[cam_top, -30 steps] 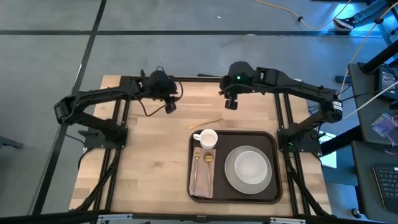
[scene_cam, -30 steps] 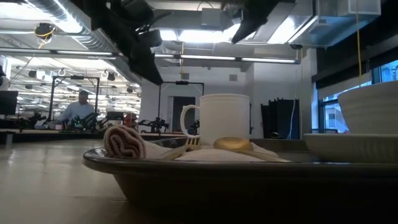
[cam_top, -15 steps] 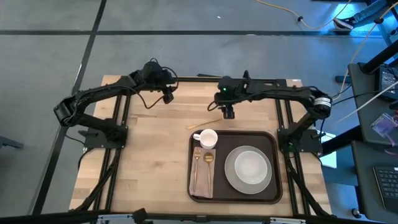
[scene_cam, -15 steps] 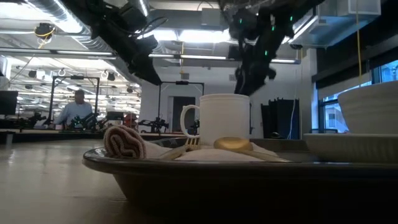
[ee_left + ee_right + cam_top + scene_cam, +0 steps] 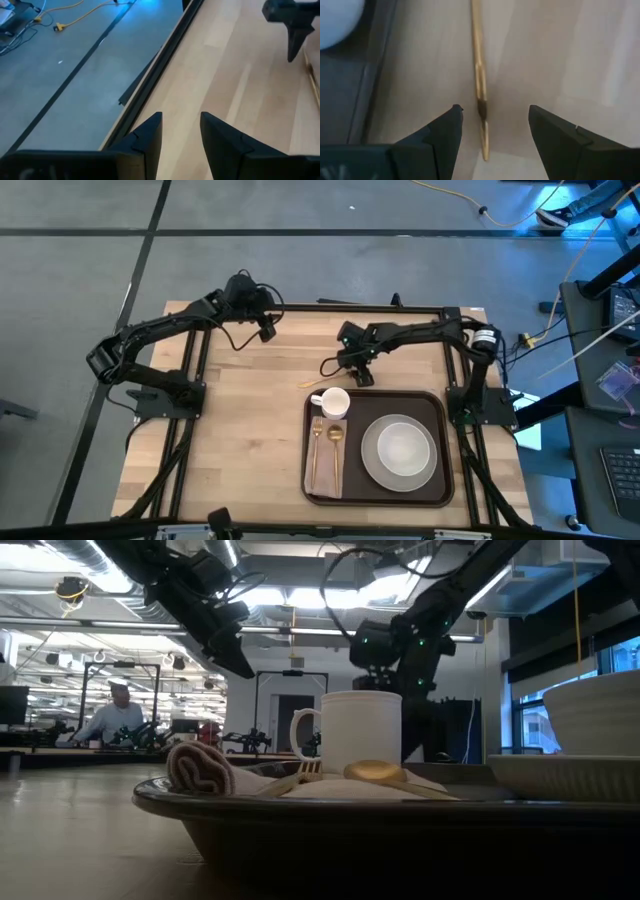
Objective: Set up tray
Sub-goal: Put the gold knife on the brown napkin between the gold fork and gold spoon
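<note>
Hovering low over the pale wooden worktop (image 5: 240, 430), the right gripper (image 5: 492, 127) has its two dark fingers spread wide apart, straddling a slim golden utensil (image 5: 479, 80) that lies flat on the wood; the fingers do not touch it and grip nothing. In the high view this gripper (image 5: 358, 372) sits just beyond the far rim of the large dark brown rectangular tray (image 5: 440, 445), near the white mug (image 5: 334, 402). The left gripper (image 5: 266, 329) waits near the worktop's far edge, its fingers (image 5: 147, 137) slightly parted and empty.

The tray lies toward the worktop's near right corner, carrying the mug, a round white plate (image 5: 399, 451), and a tan folded napkin (image 5: 322, 480) with golden cutlery on it. Beyond the worktop is grey floor with cables (image 5: 470, 202). The low view shows a person (image 5: 108, 718) seated far back in a lit workshop. No writing is readable.
</note>
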`<state>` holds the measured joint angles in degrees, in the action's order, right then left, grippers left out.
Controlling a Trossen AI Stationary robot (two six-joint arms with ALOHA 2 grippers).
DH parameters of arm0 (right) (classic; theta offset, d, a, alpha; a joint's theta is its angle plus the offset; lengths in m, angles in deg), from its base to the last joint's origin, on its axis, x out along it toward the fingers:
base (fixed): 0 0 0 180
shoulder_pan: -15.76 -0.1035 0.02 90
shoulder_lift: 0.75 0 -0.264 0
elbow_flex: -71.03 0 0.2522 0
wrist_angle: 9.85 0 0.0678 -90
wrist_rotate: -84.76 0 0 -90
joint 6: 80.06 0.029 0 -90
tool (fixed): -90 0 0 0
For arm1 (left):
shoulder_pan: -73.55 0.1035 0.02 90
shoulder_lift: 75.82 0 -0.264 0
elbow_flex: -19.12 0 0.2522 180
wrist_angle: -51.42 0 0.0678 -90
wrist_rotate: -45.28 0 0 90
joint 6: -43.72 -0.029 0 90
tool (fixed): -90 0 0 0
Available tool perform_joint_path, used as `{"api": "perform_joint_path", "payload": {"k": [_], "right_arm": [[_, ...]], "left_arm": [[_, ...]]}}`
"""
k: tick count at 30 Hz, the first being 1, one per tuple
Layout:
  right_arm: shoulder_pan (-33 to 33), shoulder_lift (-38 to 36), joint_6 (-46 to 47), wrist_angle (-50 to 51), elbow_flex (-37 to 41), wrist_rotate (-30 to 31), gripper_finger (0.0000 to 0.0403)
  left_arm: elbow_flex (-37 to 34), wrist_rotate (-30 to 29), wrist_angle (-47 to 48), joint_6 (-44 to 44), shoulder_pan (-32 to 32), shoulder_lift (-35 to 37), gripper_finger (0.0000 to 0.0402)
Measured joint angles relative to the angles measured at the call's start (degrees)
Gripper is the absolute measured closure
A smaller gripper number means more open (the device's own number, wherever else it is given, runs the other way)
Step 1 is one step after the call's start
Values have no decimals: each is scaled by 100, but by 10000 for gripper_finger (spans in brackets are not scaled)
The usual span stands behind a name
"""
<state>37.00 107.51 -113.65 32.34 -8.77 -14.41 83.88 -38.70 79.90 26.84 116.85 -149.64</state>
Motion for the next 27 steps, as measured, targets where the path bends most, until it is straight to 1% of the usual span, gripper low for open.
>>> {"api": "perform_joint_path", "payload": {"k": [4,8,12,17,19,20,24,27], "right_arm": [[-67,204,-291,0,-16,23,184],[-134,404,-494,50,-41,234,217],[-134,511,-551,42,-55,240,270],[-134,535,-555,-11,-57,355,348],[-132,536,-467,-3,-55,356,379],[-132,536,-339,2,-56,368,388],[-134,538,175,83,-129,382,389],[-134,511,335,161,-258,357,395]], "left_arm": [[0,2,1,-56,54,0,274],[0,4,0,-146,75,0,274],[0,-6,0,-145,75,0,274],[0,-11,-7,-146,75,0,274],[0,-12,-33,-154,75,0,274],[0,-16,-51,-182,75,0,274],[0,-17,-128,-190,75,0,274],[0,-17,-147,-190,75,0,274]]}}
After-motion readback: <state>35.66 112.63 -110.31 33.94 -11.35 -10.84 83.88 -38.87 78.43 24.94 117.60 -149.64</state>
